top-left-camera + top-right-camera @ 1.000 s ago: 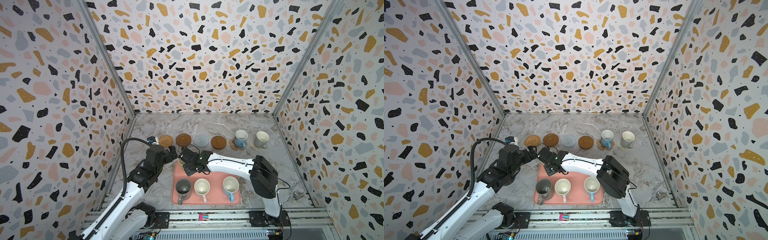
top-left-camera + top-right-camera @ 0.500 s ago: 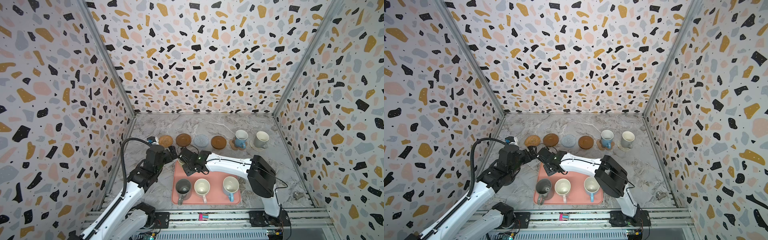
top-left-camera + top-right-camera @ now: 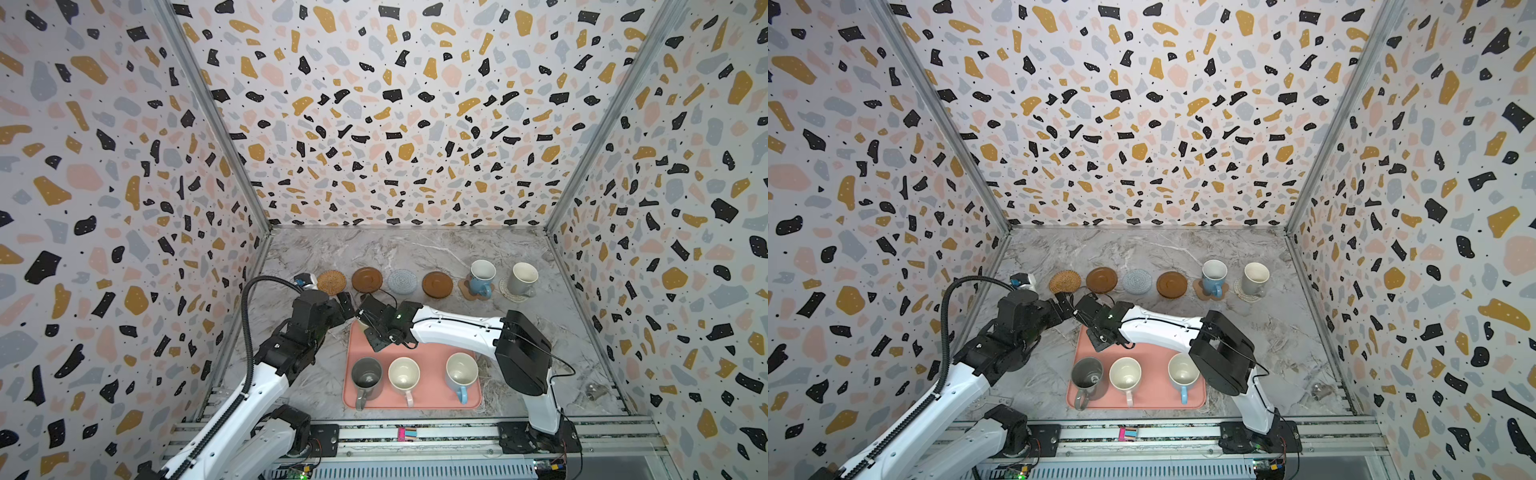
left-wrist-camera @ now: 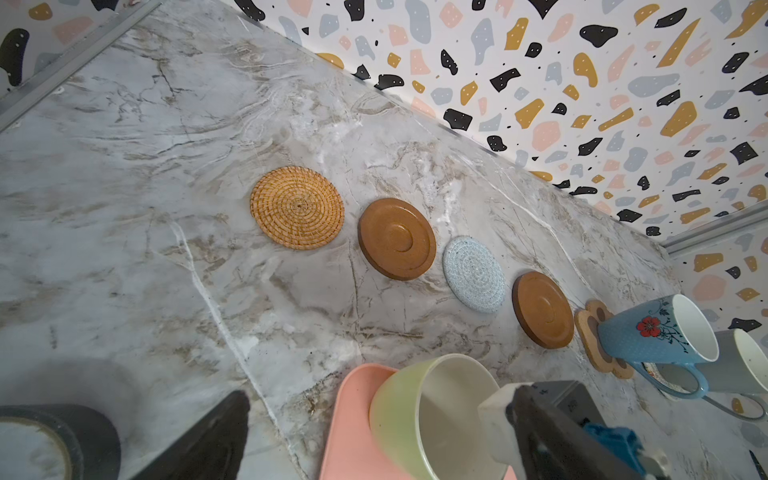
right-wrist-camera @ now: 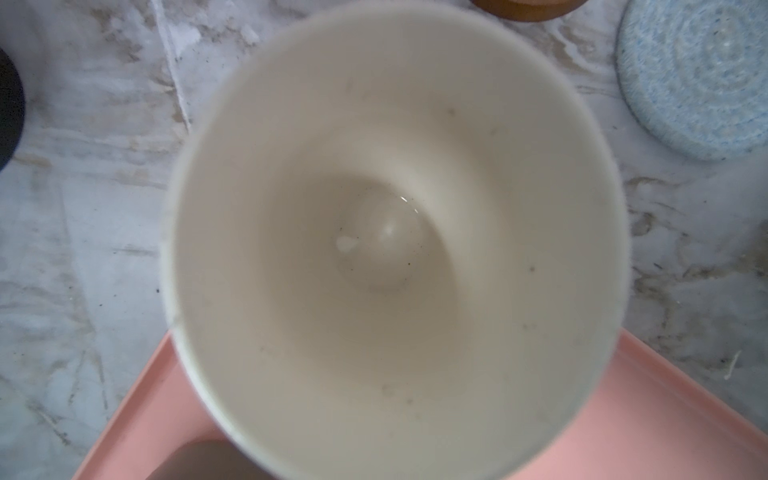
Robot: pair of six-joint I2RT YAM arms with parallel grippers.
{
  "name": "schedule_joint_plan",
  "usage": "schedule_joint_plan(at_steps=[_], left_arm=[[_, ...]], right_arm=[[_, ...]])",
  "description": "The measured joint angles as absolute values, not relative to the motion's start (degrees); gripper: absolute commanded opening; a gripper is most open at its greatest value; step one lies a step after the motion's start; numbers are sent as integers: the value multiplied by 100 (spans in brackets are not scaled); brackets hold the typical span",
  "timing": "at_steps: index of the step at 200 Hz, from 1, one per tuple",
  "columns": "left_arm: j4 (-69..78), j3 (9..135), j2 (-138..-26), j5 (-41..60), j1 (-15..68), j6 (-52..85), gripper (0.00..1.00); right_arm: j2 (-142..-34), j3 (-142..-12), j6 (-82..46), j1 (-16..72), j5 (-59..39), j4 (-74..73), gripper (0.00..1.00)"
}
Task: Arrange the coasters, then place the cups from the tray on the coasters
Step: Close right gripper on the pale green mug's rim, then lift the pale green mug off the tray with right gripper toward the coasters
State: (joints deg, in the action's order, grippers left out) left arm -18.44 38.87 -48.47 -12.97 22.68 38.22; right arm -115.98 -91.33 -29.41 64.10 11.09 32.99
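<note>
My right gripper [image 3: 367, 319] is shut on the light green cup [image 4: 399, 411] over the far left corner of the salmon tray [image 3: 432, 357]. The cup's cream inside [image 5: 390, 232] fills the right wrist view and hides the fingers. My left gripper [image 3: 345, 300] stands open just left of it, holding nothing. A dark grey cup [image 3: 366, 376], a pale pink cup [image 3: 404, 374] and a blue cup [image 3: 460, 372] stand along the tray's near side. In the back row, a tan woven coaster [image 3: 331, 282], a wooden disc [image 3: 367, 279], a blue-grey round [image 3: 402, 281] and another wooden disc [image 3: 437, 284] lie bare.
At the row's right end a flowered blue cup [image 3: 481, 276] stands on the paw-shaped coaster and a light grey cup [image 3: 523, 279] on the cream woven one. A roll of black tape [image 4: 54, 440] lies near the left gripper. Walls close in on three sides.
My right gripper has closed on the light green cup and shifted slightly left with it. The left arm has stayed where it was, still open.
</note>
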Motion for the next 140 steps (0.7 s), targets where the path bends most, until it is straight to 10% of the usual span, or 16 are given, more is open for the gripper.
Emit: schedule_joint_plan(at_steps=[140], left_arm=[[-1844, 3859, -4847, -1297, 2268, 3822, 99]], right_arm=[[-11491, -8997, -2934, 6410, 1186, 3247, 15]])
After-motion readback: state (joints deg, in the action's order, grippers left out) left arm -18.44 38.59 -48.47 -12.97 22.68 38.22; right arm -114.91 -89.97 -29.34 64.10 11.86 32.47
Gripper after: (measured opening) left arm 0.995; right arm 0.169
